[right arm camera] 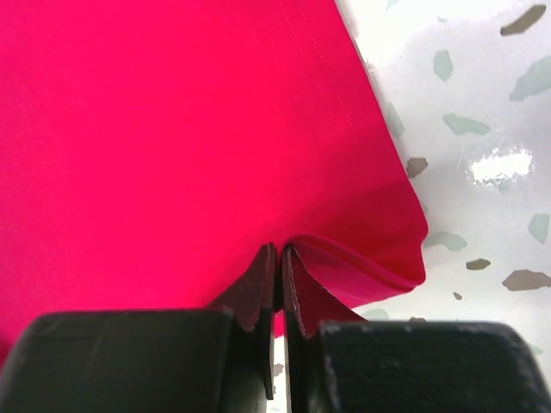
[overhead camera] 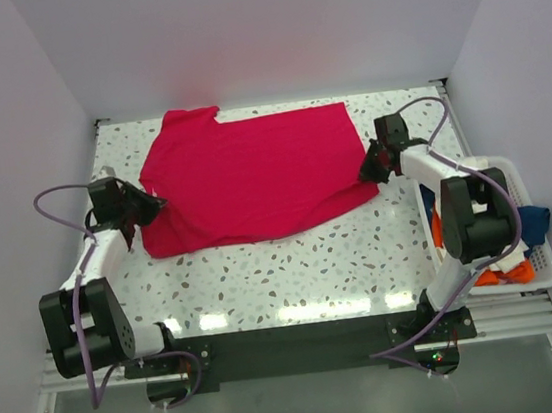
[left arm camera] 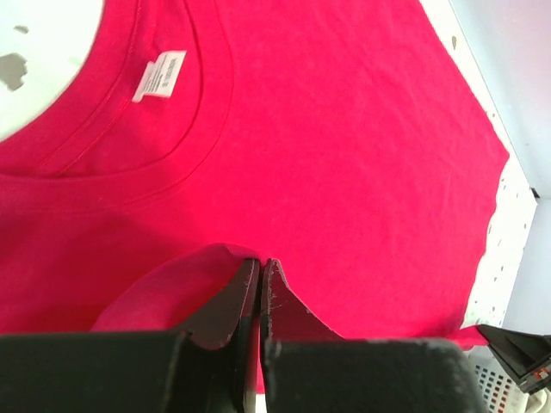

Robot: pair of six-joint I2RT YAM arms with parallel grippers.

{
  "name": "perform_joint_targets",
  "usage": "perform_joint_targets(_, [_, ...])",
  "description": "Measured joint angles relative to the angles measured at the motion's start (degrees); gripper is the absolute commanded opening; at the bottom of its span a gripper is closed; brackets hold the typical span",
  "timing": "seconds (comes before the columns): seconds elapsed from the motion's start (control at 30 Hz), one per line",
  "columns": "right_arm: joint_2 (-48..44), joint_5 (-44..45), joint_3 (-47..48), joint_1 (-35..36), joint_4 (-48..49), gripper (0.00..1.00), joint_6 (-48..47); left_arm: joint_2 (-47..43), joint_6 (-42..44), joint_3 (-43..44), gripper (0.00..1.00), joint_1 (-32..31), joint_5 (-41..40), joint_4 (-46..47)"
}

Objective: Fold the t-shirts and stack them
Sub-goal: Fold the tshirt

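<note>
- Left jaws are clamped on a raised fold of the red t-shirt (overhead camera: pixel 252 174) at its left edge, near the collar.
- Right jaws pinch the same shirt's near right corner.
- The shirt lies spread on the speckled desk (overhead camera: pixel 293 265) between the arms.
- The white basket (overhead camera: pixel 509 166) at the desk's right edge holds crumpled orange cloth (overhead camera: pixel 496 277), dark blue cloth (overhead camera: pixel 535 223) and cream-white cloth (overhead camera: pixel 512 260).

Crimson t-shirt (overhead camera: pixel 252 174) lies spread flat, collar leftward, both ends pinched up.
</note>
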Motion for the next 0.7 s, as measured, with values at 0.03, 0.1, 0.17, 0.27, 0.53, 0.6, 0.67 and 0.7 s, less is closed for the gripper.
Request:
perform_joint_targets(0.03, [0.24,-0.09,0.50,-0.02,0.02,0.00,0.09,0.52,-0.04,0.50,0.00,-0.17,-0.17,0.09])
perform_joint_targets(0.1, [0.52,-0.22,1.11,-0.15,0.15,0.00,0.33,1.97,-0.17,2.01,0.00,-0.55,-0.44,0.20])
perform_joint_targets(0.17, [0.76,-0.26,1.44,-0.50,0.28,0.00,0.59,3.28,-0.35,3.52,0.00,-0.81,-0.74,0.20])
perform_joint_targets(0.27, [1.77,-0.48,2.08,-1.49,0.61,0.00,1.03,4.76,-0.44,5.44,0.00,-0.85,-1.38,0.17])
perform_joint_targets(0.53, [3.34,-2.25,2.21,-4.68,1.31,0.00,2.05,9.07,-0.52,10.01,0.00,-0.87,-1.79,0.20])
perform_joint_targets(0.6, [3.34,-2.67,2.21,-5.09,1.79,0.00,2.29,10.01,-0.66,10.95,0.00,-0.87,-1.79,0.22])
perform_joint_targets(0.67, [3.37,-3.04,2.21,-5.22,2.10,0.00,2.47,10.67,-0.96,11.72,0.00,-0.92,-1.77,0.22])
perform_joint_targets(0.7, [3.34,-3.21,2.21,-5.22,2.25,0.00,2.54,10.86,-1.07,12.04,0.00,-0.94,-1.77,0.20])
